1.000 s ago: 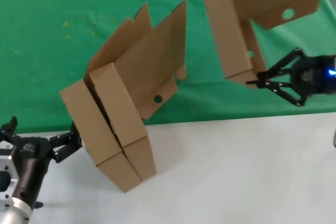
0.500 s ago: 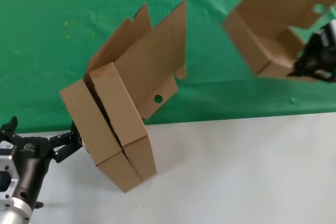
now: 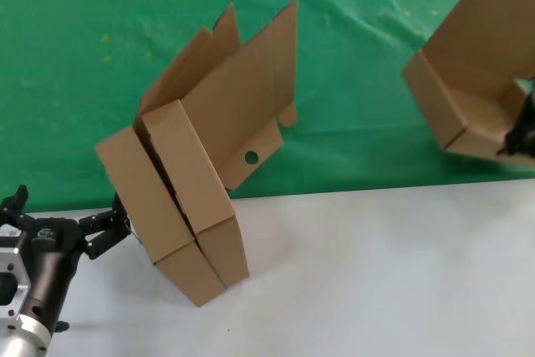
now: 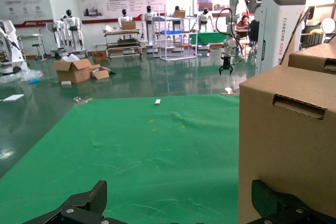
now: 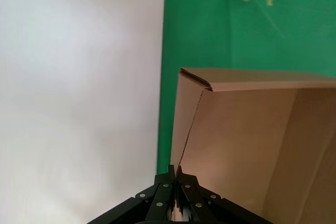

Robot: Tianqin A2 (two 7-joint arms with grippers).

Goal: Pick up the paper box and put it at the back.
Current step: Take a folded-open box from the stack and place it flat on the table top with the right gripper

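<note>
Three boxes total: one paper box (image 3: pixel 468 98) at the far right edge of the head view, tilted, its shallow tray low and toward the white table (image 3: pixel 376 273), its tall lid running up and off the top of the view, so the long axis reads roughly upright, leaning right. It sits over the green cloth (image 3: pixel 84 81), near the cloth's front edge; whether it touches the cloth is not visible. Head view shows only a dark sliver of the right gripper (image 3: pixel 520 133) at the tray's right corner. Right wrist view fills that in — right gripper (image 5: pixel 174 174) has its fingers pressed together on the tray's wall edge, box interior open toward the camera, cloth behind, table alongside. The other two boxes (image 3: pixel 188 181) lean together at centre left, straddling the cloth/table border, lids up toward the back. Left gripper (image 3: pixel 100 232) is low at the left on the table, just beside that pair. Left wrist view shows its fingers (image 4: pixel 86 203) spread wide, a box wall (image 4: pixel 286 145) by one finger — contact can't be told.
</note>
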